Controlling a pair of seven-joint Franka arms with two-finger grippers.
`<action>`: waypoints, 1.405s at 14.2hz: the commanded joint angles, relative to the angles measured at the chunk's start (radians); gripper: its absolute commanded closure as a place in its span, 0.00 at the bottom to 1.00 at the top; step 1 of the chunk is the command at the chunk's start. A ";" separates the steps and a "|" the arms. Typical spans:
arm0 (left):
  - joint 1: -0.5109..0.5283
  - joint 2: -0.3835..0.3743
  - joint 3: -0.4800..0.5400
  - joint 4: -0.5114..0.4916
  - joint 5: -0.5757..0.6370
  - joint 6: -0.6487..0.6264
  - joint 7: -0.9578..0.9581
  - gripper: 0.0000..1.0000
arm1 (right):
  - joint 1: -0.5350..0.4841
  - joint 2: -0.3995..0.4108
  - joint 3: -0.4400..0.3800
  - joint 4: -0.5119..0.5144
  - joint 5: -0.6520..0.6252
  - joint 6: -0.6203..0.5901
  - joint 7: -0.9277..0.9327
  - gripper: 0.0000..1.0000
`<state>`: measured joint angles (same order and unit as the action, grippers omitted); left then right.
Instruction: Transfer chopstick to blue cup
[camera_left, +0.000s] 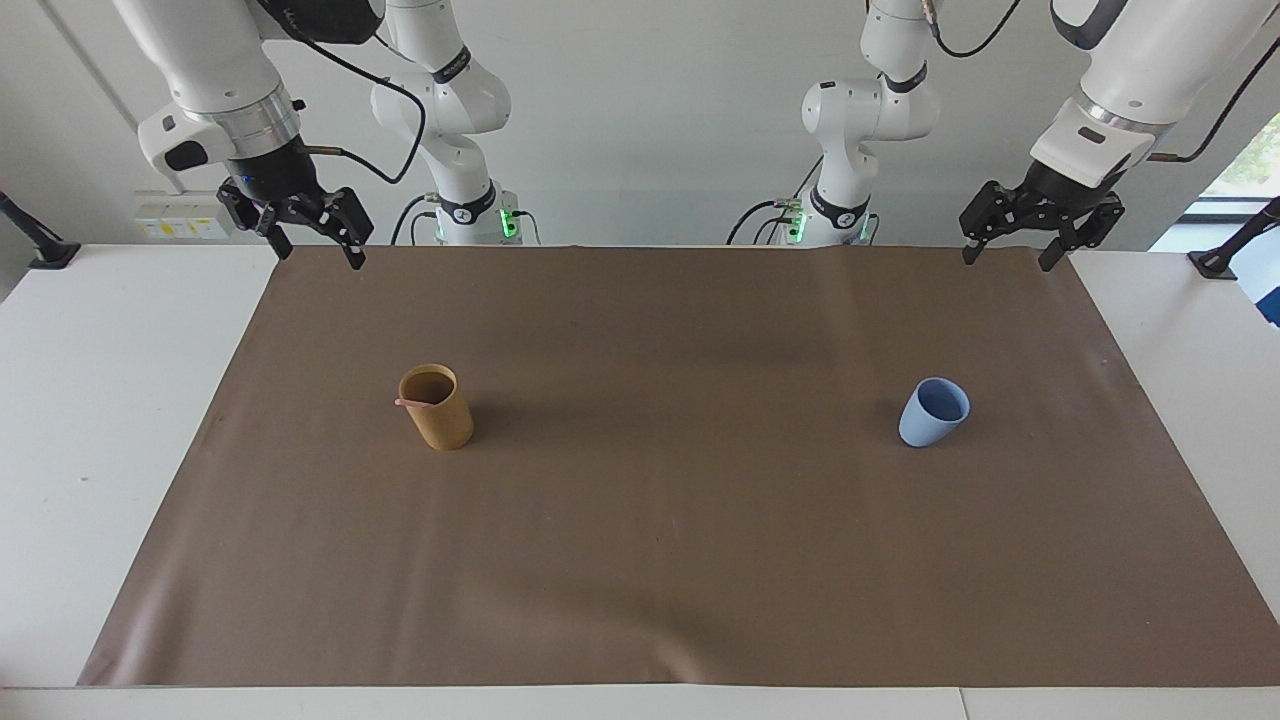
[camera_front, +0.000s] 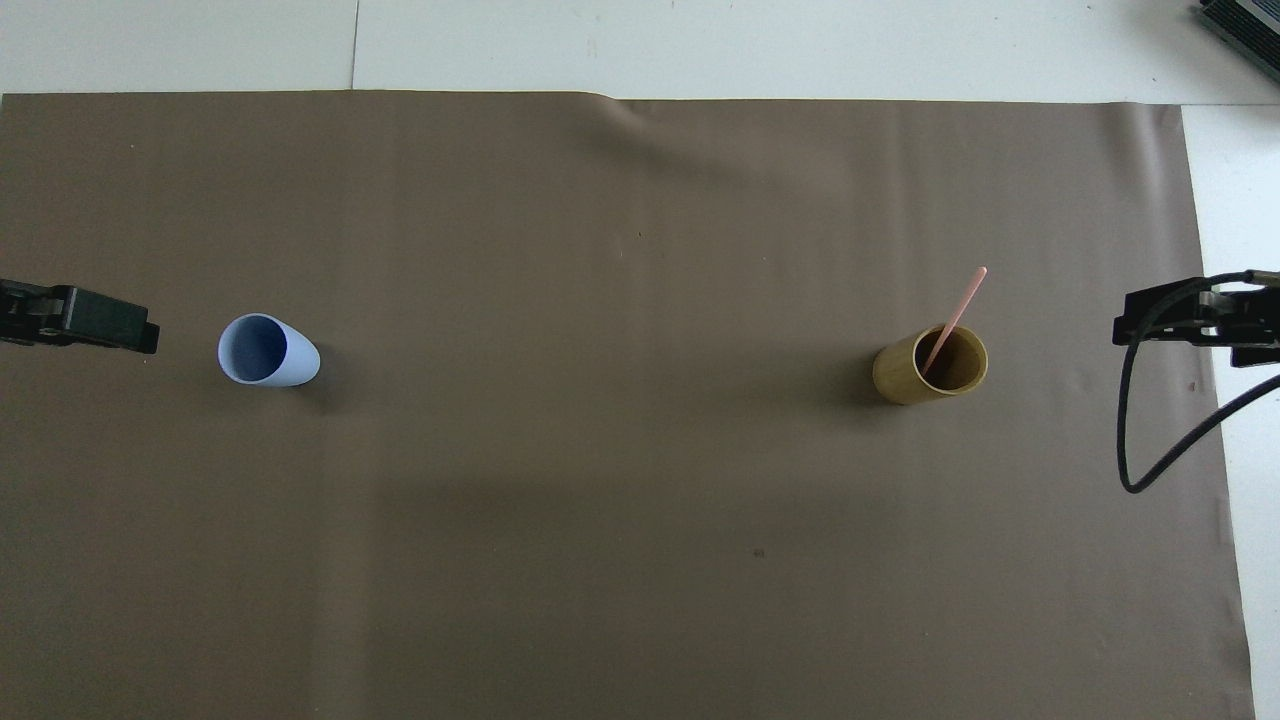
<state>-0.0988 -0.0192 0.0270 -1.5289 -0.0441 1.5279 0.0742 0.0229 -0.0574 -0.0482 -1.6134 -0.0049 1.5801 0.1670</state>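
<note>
One pink chopstick (camera_left: 410, 403) leans in an upright tan-brown cup (camera_left: 438, 415) toward the right arm's end of the mat; in the overhead view the chopstick (camera_front: 958, 310) sticks out over the cup's rim (camera_front: 928, 366). The light-blue cup (camera_left: 934, 413) stands upright and looks empty toward the left arm's end, and also shows from above (camera_front: 266, 351). My right gripper (camera_left: 318, 250) is open and empty, up in the air over the mat's edge (camera_front: 1170, 322). My left gripper (camera_left: 1007, 258) is open and empty, over the mat's edge beside the blue cup (camera_front: 90, 322).
A brown mat (camera_left: 640, 560) covers most of the white table (camera_left: 100, 400). A black cable (camera_front: 1135, 440) hangs from the right arm over the mat's edge. Both cups stand far apart with bare mat between them.
</note>
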 joint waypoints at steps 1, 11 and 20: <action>0.011 -0.016 -0.002 -0.051 -0.005 0.041 0.019 0.00 | -0.015 -0.024 0.005 -0.025 0.016 -0.018 -0.026 0.00; 0.068 0.013 -0.002 -0.178 -0.005 0.239 0.026 0.00 | -0.014 -0.059 0.005 -0.069 0.008 -0.037 -0.030 0.00; 0.090 0.159 -0.002 -0.390 -0.007 0.563 0.082 0.00 | -0.018 -0.049 0.005 -0.059 0.011 -0.026 -0.029 0.00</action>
<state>-0.0223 0.1191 0.0320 -1.8876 -0.0439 2.0315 0.1403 0.0227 -0.0917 -0.0482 -1.6543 -0.0053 1.5356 0.1624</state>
